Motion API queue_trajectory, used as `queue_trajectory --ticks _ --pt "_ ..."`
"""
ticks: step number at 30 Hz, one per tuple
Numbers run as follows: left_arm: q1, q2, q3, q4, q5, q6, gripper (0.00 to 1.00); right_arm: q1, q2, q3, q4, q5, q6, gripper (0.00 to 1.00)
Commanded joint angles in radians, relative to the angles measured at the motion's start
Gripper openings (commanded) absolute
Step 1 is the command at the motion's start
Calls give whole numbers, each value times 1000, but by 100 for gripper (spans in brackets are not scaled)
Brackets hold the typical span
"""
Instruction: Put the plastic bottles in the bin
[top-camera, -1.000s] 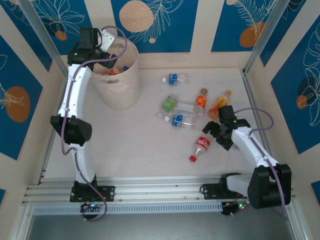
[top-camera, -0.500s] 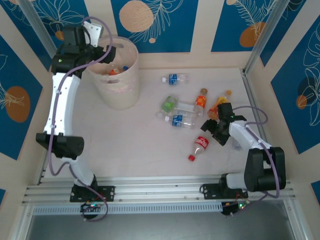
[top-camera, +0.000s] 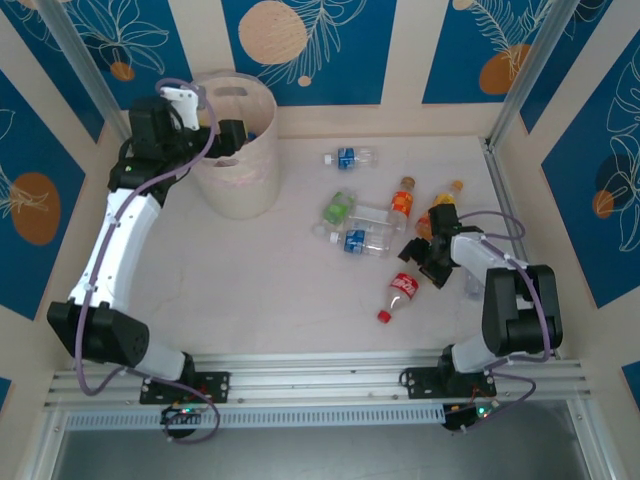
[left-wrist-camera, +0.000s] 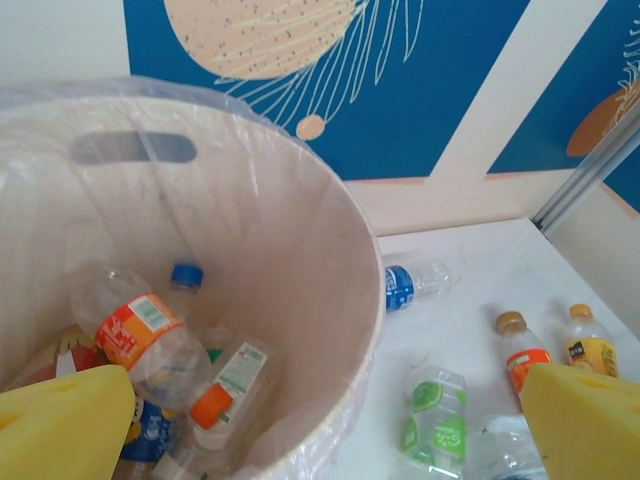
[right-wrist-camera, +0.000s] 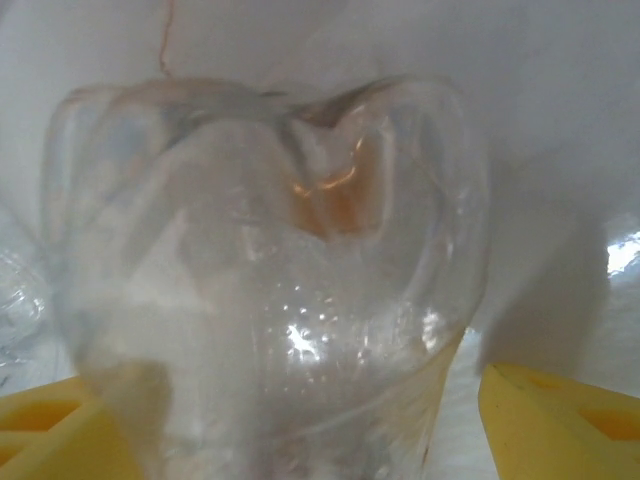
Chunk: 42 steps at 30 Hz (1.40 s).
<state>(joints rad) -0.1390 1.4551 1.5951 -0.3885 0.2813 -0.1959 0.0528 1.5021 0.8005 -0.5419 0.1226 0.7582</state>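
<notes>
The bin (top-camera: 240, 190) stands at the back left, and its pale inner wall (left-wrist-camera: 300, 230) fills much of the left wrist view. Several plastic bottles (left-wrist-camera: 135, 330) lie inside it. My left gripper (top-camera: 228, 140) hangs open and empty over the bin's near rim, with its yellow fingertips (left-wrist-camera: 60, 425) wide apart. At least seven bottles lie on the table; one of them is the red-labelled bottle (top-camera: 402, 288). My right gripper (top-camera: 423, 258) is open at that bottle's base. The clear base (right-wrist-camera: 270, 300) sits between its fingers (right-wrist-camera: 560, 420), with a gap on the right.
The other loose bottles include a blue-labelled one (top-camera: 347, 157) at the back, then green (top-camera: 339, 208), orange-capped (top-camera: 402, 198), orange (top-camera: 440, 205) and a second blue-labelled one (top-camera: 355, 240) in a cluster. Patterned walls and metal posts close in the table.
My left arm has swung round and brought its gripper higher over the bin's near-left rim. My right gripper has come down to the red-labelled bottle's base.
</notes>
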Motion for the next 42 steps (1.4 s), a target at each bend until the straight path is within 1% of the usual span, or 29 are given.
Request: queue_trajectory --ticks 1,2,6,8,11,12,14,18,22,26,29,34,37,42 --pt "-24 -76 -58 74 8 -29 100 8 29 8 22 -30 12 79" --pt "-31 -88 -74 77 -1 -29 100 8 35 9 25 -31 13 77" --pt "-59 -122 -125 79 -16 -23 100 16 43 11 31 -21 16 61" --pt "-71 -126 -134 63 -17 -18 100 21 38 13 25 -17 18 60" --pt "-89 -132 -152 57 -15 -7 100 27 11 14 10 -17 20 54" --pt "-97 -134 -158 58 -16 -7 100 32 -8 14 3 -17 22 51" --pt "-117 -132 -155 47 -12 -1 100 41 -51 16 -19 -13 21 49" --pt "-183 -112 -132 -6 -13 22 100 73 -171 28 -70 11 12 48" --pt "-272 -66 -77 -96 -25 38 100 104 -315 61 -90 5 -13 48" --pt "-363 5 -17 -162 65 33 100 151 -410 136 -67 11 -44 49" --pt "-452 58 16 -192 107 43 100 206 -418 212 -22 45 -72 49" --pt "-576 136 50 -211 146 64 100 302 -360 320 97 90 -129 49" --pt "-616 162 42 -180 172 60 100 347 -318 373 147 109 -157 49" --pt "-654 198 23 -129 195 51 100 394 -274 425 208 118 -164 49"
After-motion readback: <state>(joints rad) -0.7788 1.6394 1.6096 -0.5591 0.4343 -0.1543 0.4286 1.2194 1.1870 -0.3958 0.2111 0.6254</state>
